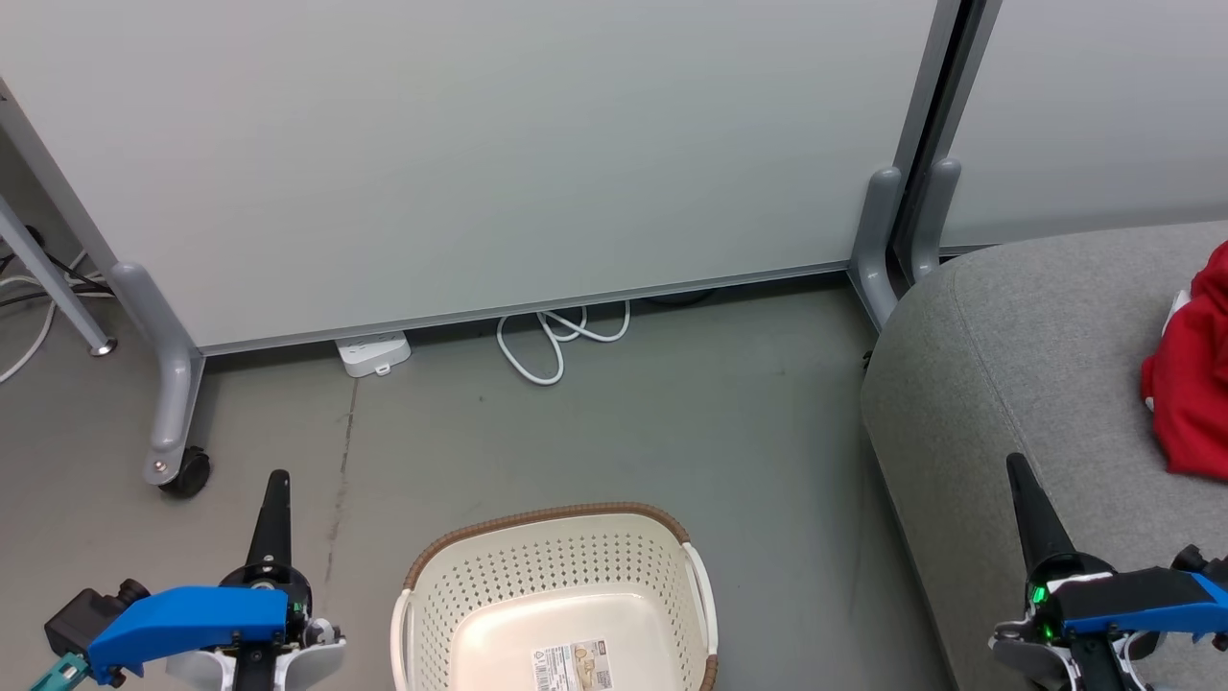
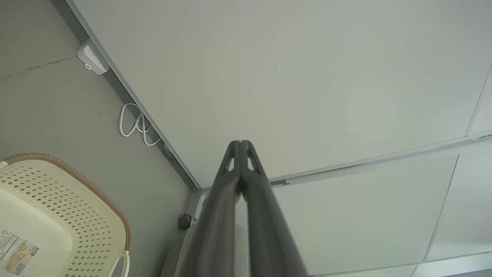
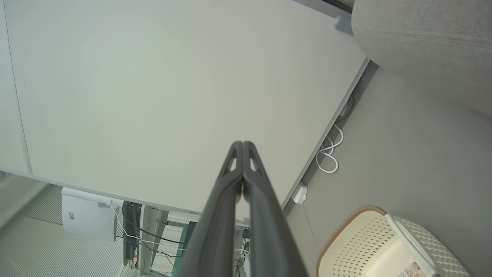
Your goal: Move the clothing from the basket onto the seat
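The cream basket (image 1: 556, 595) with its brown rim stands on the floor at the bottom middle, holding nothing; its label sticker (image 1: 574, 666) shows on the bare bottom. The red clothing (image 1: 1194, 384) lies on the grey seat (image 1: 1017, 365) at the right edge, partly cut off by the frame. My left gripper (image 1: 276, 480) is shut, left of the basket, holding nothing. My right gripper (image 1: 1015, 465) is shut over the seat's front part, apart from the clothing. The wrist views show the left fingertips (image 2: 240, 143) and right fingertips (image 3: 243, 144) pressed together, with the basket (image 2: 57, 215) (image 3: 369, 246) below.
A pale partition panel (image 1: 480, 154) on grey legs with a caster (image 1: 187, 472) runs across the back. A white power strip (image 1: 374, 352) and a coiled white cable (image 1: 561, 341) lie at its foot. Grey floor (image 1: 748, 432) separates basket and seat.
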Tool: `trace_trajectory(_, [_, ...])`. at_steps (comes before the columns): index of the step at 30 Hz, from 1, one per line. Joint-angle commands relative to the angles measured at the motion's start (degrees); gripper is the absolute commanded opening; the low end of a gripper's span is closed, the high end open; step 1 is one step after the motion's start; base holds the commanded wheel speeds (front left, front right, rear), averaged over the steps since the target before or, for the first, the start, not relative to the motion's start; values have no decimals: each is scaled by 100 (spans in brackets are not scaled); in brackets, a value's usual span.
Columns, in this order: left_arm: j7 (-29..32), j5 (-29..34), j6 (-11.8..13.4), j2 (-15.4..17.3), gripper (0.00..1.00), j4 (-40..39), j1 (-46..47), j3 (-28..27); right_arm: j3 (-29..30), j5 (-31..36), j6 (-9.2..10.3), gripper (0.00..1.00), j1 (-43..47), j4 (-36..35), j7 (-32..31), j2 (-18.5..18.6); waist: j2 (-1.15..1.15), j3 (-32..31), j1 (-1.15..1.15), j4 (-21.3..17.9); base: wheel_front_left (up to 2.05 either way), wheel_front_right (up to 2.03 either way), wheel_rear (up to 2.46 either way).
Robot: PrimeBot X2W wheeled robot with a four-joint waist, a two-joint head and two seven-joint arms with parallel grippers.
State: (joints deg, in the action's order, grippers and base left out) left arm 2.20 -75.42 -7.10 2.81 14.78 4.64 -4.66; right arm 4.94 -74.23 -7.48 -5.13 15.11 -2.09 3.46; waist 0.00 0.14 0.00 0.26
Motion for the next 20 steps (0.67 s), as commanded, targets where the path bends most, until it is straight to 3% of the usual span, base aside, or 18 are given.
trace_trajectory(1, [44,-158,-44,11,0,-53,117,-34,27,-185,-2,0,-118,-62,-56,-13,0,0,0,-1,0,0,0])
trace_trajectory(20, [273,-1013,-56,11,0,-70,169,-133,105,-1086,-2,0,-124,-94,-283,-43,0,2,0,-14,0,0,0])
